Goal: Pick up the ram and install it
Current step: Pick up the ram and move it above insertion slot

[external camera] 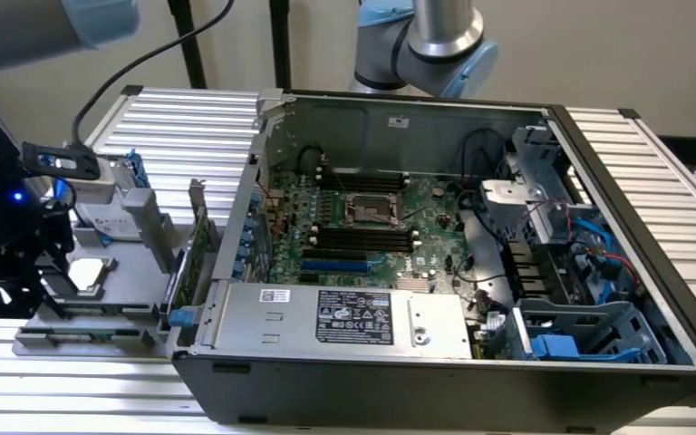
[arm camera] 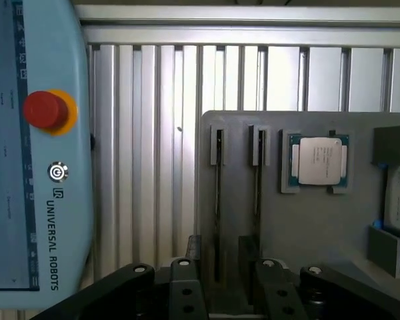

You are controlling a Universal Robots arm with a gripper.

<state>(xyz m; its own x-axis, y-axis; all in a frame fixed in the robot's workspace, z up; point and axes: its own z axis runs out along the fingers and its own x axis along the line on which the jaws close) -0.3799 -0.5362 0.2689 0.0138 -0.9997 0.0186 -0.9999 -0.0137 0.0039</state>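
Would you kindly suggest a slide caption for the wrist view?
Open gripper above a gray tray holding a processor chip, beside a teach pendant.

The ribbed table (external camera: 638, 154) bears a computer case (external camera: 445, 390) (opened), a grey tray (arm camera: 320, 227) and a pendant (arm camera: 47, 200).

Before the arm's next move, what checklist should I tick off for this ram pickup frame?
1. Pincer open, nothing between its fingers: ok.
2. Pincer positioned at the gray tray: ok.
3. Ram seated in the tray's two narrow holders: cannot tell.
4. Black motherboard slots look free: ok.
5. Computer case side open: ok.
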